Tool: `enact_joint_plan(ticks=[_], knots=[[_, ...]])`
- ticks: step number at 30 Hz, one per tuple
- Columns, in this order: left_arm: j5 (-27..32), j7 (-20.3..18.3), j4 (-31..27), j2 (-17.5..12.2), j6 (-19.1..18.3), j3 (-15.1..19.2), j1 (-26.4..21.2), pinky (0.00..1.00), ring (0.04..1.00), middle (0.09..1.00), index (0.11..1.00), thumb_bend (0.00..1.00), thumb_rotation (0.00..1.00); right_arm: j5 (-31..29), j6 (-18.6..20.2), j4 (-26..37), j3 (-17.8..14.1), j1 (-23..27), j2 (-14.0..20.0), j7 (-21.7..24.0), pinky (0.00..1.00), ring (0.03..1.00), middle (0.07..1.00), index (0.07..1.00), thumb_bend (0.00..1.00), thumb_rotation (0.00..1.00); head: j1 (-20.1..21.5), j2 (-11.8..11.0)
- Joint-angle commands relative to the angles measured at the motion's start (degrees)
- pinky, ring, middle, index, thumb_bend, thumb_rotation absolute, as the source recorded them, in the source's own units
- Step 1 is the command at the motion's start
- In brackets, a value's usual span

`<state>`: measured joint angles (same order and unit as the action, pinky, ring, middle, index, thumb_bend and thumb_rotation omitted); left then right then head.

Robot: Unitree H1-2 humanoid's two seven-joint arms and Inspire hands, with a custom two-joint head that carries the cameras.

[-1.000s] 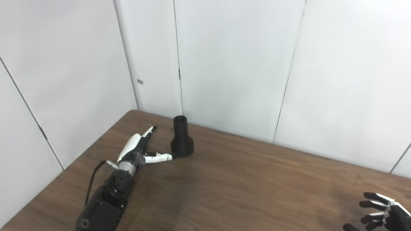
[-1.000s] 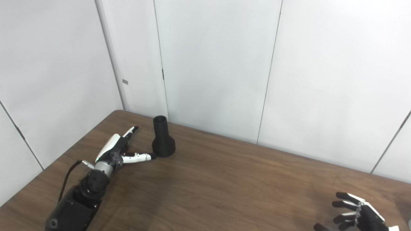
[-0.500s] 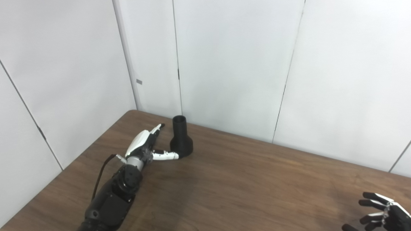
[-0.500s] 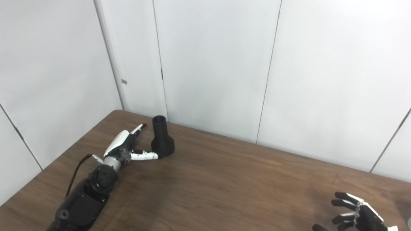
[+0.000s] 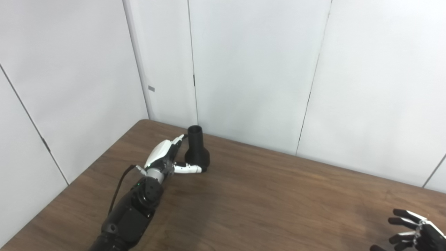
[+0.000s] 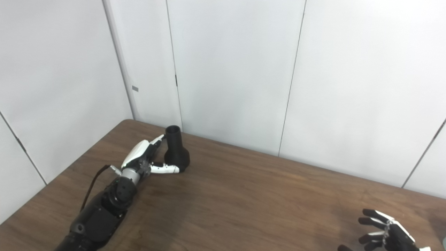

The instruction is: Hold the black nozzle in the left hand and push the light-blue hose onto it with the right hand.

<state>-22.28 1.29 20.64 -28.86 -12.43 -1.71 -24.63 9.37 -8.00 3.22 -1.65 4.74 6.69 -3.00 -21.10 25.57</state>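
— Left eye view first: where does the nozzle (image 5: 197, 150) stand?

— Upright on the table (image 5: 264, 195), near its far left corner, close to the far edge. Wide base down, narrow open neck up. It is black.

— And the left hand (image 5: 166, 158)?

— Right at the nozzle, on its left side. The fingers (image 5: 177, 141) reach toward the neck and their tips look to touch it or lie just beside it; I cannot tell which. The thumb (image 5: 187, 169) stretches along the front of the base. So fingers and thumb are spread apart around the nozzle, not pinched on it, and the nozzle rests on the surface.

— What about the right hand (image 6: 385, 233)?

— Well apart, low at the near right corner of the table, partly cut by the picture's bottom edge. Its dark fingers (image 6: 370, 221) are spread and curled a little, holding nothing.

— Anything else around?

— White wall panels (image 5: 258, 66) stand behind the far edge of the table.
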Motion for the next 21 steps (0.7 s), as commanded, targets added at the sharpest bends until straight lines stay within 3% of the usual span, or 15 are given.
enact_joint_plan(ticks=[1,10,14,21], knots=[[-0.55,0.77,0.02,-0.69,1.55,-0.04,-2.54,0.95,1.0,0.984,0.97,1.0,0.37,-1.1,-0.08,2.55,-0.31,0.8,0.12,0.32,0.33,0.47,0.656,0.706,0.57,0.0,0.01,0.04],[-0.96,1.41,3.49,-0.37,3.07,-1.19,-3.96,0.91,1.0,0.978,0.964,1.0,0.38,-0.57,4.47,4.88,-0.51,-0.03,-0.25,0.3,0.41,0.528,0.648,0.718,0.59,0.0,0.67,0.55],[-0.68,1.05,4.21,-0.15,2.64,-1.36,-4.34,0.94,1.0,0.985,0.966,1.0,0.37,-0.68,4.48,4.82,-0.5,-0.15,-0.05,0.4,0.44,0.532,0.626,0.715,0.59,0.0,0.8,0.76],[-0.69,1.17,6.25,0.16,3.51,-1.84,-4.92,0.9,0.99,0.966,0.959,1.0,0.37,0.12,4.38,5.21,-0.47,-0.64,-0.01,0.19,0.46,0.521,0.656,0.708,0.6,0.0,1.33,1.39]])
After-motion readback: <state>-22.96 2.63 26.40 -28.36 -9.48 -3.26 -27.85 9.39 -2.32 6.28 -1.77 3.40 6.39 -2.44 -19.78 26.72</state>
